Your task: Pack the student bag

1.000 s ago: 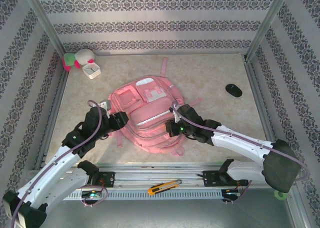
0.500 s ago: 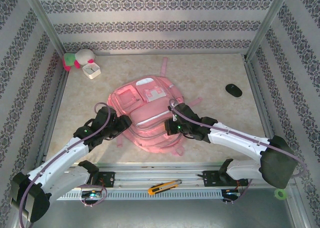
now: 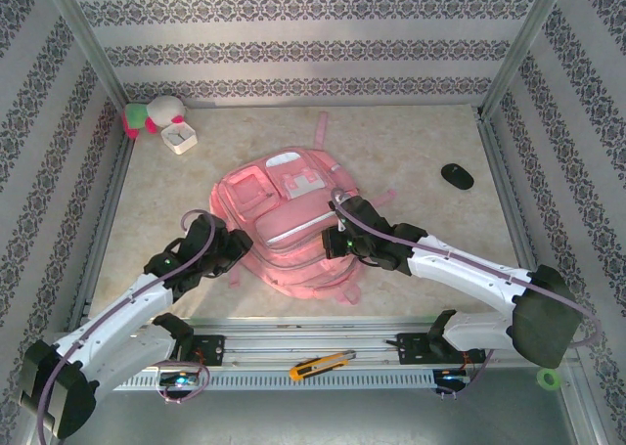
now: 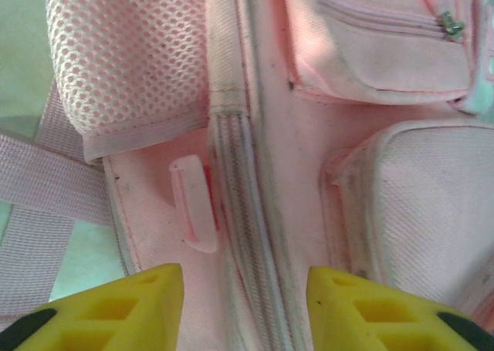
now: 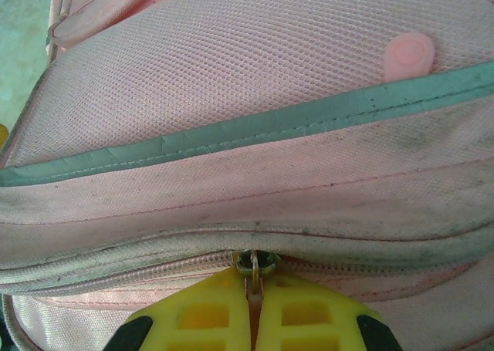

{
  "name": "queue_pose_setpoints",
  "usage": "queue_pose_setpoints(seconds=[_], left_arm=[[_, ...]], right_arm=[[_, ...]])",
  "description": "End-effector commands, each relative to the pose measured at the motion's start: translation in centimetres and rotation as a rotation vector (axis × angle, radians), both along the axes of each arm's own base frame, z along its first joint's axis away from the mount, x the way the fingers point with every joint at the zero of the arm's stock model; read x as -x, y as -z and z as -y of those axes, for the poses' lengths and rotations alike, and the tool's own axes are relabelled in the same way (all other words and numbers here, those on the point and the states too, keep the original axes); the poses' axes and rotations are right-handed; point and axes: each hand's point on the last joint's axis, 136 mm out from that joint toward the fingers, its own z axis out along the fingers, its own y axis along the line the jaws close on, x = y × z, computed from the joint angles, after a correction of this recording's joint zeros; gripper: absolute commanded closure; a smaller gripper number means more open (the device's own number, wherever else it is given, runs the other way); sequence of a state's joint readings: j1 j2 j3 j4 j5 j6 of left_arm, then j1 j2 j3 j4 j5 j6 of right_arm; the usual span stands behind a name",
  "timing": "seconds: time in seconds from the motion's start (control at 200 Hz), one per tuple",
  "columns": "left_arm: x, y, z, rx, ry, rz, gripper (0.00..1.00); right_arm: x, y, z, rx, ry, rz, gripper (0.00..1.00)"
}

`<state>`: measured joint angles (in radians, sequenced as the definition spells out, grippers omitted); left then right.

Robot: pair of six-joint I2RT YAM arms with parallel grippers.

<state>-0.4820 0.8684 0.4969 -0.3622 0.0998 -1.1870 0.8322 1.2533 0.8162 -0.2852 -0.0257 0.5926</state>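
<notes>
The right gripper [image 5: 255, 289] has its yellow fingers [image 5: 208, 312] clenched together on the metal zipper pull [image 5: 253, 263] of the student bag [image 3: 293, 220], on the main zip just below a grey-green trim strip [image 5: 231, 131]. The left gripper [image 4: 245, 289] is released and grasps nothing. Its fingers are spread over the bag's side zip, near a small pink plastic tab [image 4: 194, 212] and a mesh pocket [image 4: 123, 50]. The bag lies front-up on the table [image 3: 411, 142]. A plush toy [image 3: 156, 114] sits beyond the bag's far left corner, and a black oval object [image 3: 457, 176] lies to the bag's right.
</notes>
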Motion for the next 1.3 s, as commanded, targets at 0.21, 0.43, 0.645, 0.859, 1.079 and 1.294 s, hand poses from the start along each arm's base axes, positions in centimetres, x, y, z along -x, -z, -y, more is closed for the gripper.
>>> queue_pose_setpoints(seconds=[0.21,0.43,0.645,0.859,1.079,1.294], left_arm=[[-3.6,1.3,0.6,-0.032,-0.015,0.016,0.72],[-6.7,1.4,-0.1,-0.038,-0.024,0.032,0.74],[-10.0,0.8,-1.4,-0.021,-0.027,0.066,0.68],[-11.4,-1.6,-0.7,-0.039,0.110,0.119,0.54],[-8.3,-7.7,0.2,-0.237,0.438,0.372,0.48],[-6.3,-10.6,1.7,-0.378,0.742,0.554,0.49]], right_arm=[[-0.3,-0.5,-2.6,-0.030,-0.038,0.031,1.00],[0.4,-0.3,-5.0,-0.029,-0.072,0.030,1.00],[0.2,-0.4,-6.7,-0.053,-0.098,0.035,1.00],[-0.3,-0.8,-7.3,-0.050,-0.107,0.052,1.00],[0.5,-1.3,-7.9,-0.066,-0.194,0.049,1.00],[1.0,-1.8,-8.6,-0.109,-0.225,0.040,1.00]])
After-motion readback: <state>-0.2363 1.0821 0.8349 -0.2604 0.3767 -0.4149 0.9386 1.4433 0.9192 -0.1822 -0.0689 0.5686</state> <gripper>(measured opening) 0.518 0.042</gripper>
